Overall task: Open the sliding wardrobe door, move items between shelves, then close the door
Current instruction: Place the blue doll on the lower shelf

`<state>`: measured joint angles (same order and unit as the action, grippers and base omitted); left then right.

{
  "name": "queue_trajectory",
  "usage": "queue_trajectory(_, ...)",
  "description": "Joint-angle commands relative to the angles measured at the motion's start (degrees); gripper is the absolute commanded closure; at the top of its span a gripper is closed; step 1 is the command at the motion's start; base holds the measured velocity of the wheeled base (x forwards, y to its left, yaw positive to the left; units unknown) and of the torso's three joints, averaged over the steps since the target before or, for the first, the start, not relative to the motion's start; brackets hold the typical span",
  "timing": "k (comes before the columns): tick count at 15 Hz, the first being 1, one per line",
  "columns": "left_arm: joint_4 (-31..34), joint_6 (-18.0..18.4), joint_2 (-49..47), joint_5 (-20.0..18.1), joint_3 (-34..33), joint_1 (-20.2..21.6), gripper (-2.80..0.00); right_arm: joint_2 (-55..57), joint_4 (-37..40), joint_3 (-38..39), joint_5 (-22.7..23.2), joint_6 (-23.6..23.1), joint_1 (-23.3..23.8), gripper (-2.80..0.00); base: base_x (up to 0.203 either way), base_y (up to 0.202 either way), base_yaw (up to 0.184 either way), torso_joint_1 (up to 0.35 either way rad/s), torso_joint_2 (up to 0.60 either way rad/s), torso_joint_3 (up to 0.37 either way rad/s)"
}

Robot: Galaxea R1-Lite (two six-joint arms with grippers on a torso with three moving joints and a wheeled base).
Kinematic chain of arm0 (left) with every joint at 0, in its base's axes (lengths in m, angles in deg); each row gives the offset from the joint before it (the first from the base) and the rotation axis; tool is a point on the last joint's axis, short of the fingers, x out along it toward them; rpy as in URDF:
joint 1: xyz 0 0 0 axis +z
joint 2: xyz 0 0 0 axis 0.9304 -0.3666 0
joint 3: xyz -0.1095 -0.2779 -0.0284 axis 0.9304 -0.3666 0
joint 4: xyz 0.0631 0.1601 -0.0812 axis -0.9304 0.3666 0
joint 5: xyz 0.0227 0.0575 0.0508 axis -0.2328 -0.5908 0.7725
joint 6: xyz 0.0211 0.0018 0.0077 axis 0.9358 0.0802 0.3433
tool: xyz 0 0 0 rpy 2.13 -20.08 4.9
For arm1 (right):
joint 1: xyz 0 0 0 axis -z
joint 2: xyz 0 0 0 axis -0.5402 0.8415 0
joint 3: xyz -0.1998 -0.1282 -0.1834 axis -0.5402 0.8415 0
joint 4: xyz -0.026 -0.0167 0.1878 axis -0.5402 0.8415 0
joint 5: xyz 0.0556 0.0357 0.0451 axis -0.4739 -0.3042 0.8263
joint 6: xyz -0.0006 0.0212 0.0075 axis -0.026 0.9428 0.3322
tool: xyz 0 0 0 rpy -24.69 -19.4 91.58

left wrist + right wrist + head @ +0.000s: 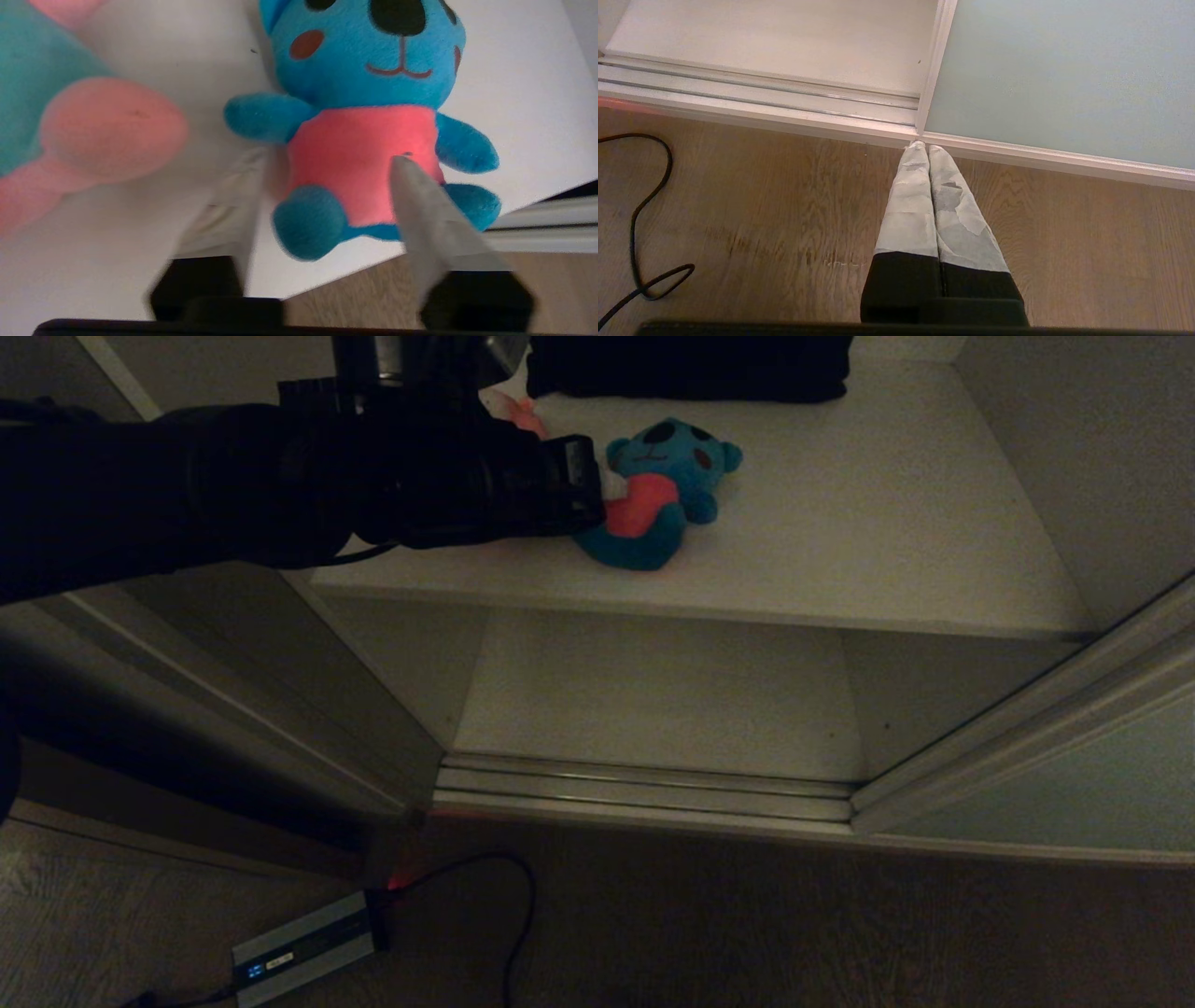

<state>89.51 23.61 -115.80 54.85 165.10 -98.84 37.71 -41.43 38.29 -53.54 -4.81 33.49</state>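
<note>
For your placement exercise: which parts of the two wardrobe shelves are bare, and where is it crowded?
Bare: the upper shelf right of the blue toy, and the lower shelf. Crowded: the upper shelf's left, with the left end effector, pink toy and dark cloth.

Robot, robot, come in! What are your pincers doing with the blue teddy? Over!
Left pincer open around blue teddy on upper shelf. Right pincer shut, parked over floor. Pink toy beside it, nothing blocking.
</note>
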Motion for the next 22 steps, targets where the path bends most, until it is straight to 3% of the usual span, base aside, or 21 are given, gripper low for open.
queue_trajectory(1, 0.57, -0.05, 0.06, 0.13, -0.01, 0.02, -2.80, 0.06, 0.00, 0.21, 0.04, -0.02, 0.00, 0.00, 0.000, 0.000, 0.000, 0.000, 0.00, 0.000)
queue_trajectory(8, 0.92, -0.20, -2.20, -0.48, -0.01, 0.11, -2.80, 0.01, 0.00, 0.22, 0.04, -0.02, 0.00, 0.00, 0.000, 0.000, 0.000, 0.000, 0.00, 0.000)
queue_trajectory(13, -0.32, -4.93, -4.81, -2.20, 0.07, 0.10, -2.80, -0.02, 0.00, 0.26, 0.04, -0.02, 0.00, 0.00, 0.000, 0.000, 0.000, 0.000, 0.00, 0.000)
queue_trajectory(18, -9.86, -6.47, -6.53, -2.66, 0.07, 0.02, -2.80, 0.06, 0.00, 0.26, 0.04, -0.02, 0.00, 0.00, 0.000, 0.000, 0.000, 0.000, 0.00, 0.000)
queue_trajectory(22, -12.50, -7.11, -6.27, -3.90, 0.07, -0.37, -2.80, 0.06, 0.00, 0.18, 0.04, -0.02, 0.00, 0.00, 0.000, 0.000, 0.000, 0.000, 0.00, 0.000)
